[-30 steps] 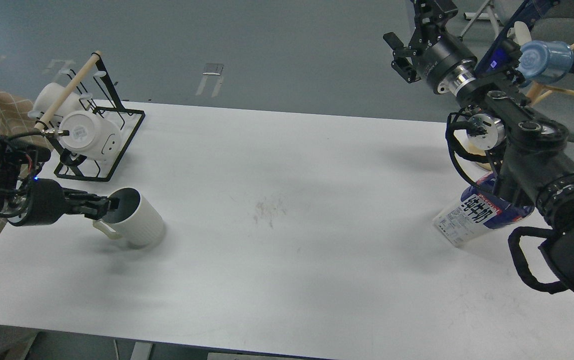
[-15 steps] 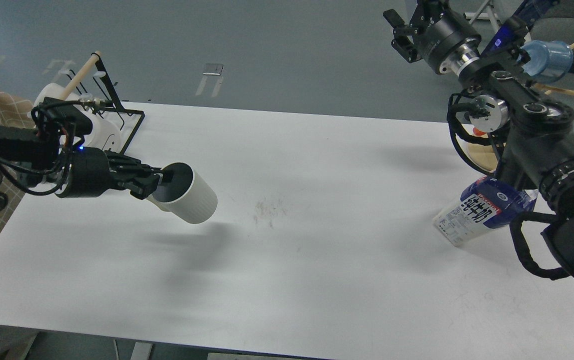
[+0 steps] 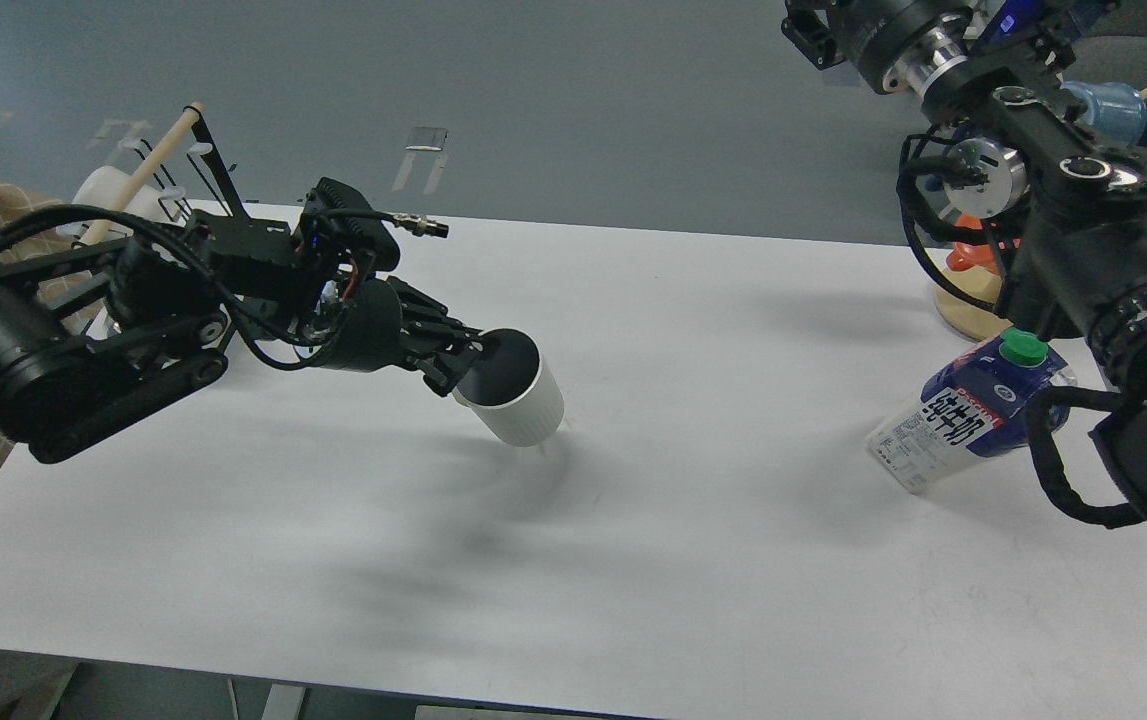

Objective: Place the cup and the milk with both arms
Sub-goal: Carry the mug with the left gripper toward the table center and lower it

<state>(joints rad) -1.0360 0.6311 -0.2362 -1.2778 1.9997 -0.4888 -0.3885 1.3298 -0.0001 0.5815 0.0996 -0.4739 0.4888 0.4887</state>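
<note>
Head view: right pincer (image 3: 813, 25) cut off at top edge, state unclear.

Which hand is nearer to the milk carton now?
Right. The right hand is high at the top edge, behind the milk carton. The left hand is far across the table, clamped on the cup.

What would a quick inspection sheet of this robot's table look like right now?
Surface: white table, faint smudge mid-table.
Job's things: cup held tilted above table; milk standing at right, green cap on.
Clutter: black rack with white mugs, far left; wooden tree base, far right.
Grippers: left end effector shut on cup rim; right end effector at top edge, cut off.
Cables: black loops along right arm.
Surroundings: grey floor, chair.
</note>
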